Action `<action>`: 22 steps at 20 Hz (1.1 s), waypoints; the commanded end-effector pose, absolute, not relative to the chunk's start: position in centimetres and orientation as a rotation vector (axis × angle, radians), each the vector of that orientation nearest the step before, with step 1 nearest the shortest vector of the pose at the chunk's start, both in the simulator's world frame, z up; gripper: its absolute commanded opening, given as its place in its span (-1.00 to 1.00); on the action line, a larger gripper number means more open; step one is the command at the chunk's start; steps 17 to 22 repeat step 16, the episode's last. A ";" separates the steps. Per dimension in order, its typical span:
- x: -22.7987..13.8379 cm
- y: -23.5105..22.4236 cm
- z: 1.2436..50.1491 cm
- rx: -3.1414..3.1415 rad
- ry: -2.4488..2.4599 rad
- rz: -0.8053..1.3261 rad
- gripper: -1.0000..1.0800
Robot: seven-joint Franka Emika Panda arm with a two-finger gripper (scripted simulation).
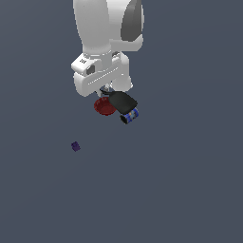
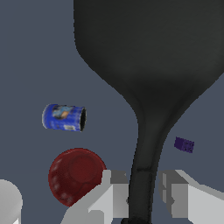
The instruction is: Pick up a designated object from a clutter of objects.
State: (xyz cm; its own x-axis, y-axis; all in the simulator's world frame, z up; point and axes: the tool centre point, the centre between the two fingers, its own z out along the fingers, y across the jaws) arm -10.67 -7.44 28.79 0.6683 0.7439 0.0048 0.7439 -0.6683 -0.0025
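The black paddle-shaped thing [image 2: 148,57] fills much of the wrist view, and its thin stem runs down between my fingers [image 2: 116,192]. My gripper [image 2: 143,192] is shut on that stem. In the exterior view the paddle [image 1: 122,101] hangs from the gripper [image 1: 108,91] just under the white hand, overlapping the blue can [image 1: 130,115]. The red bowl-like ball [image 1: 104,107] lies beside it. In the wrist view the blue can [image 2: 64,117] and the red ball [image 2: 76,175] look small and lie well below the paddle.
The tiny purple cube [image 1: 75,146] sits apart, toward the exterior view's left and nearer the front; it also shows in the wrist view [image 2: 184,145]. The floor is plain dark grey. The white arm fills the top of the exterior view.
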 end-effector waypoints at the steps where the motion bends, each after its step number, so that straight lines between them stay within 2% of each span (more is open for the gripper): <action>1: -11.5 -8.7 30.6 -2.865 -1.278 -0.006 -1.00; 11: -13.2 -12.0 35.0 -2.869 -1.277 -0.001 -1.00; 22: -13.4 -12.4 35.6 -2.870 -1.277 0.000 -1.00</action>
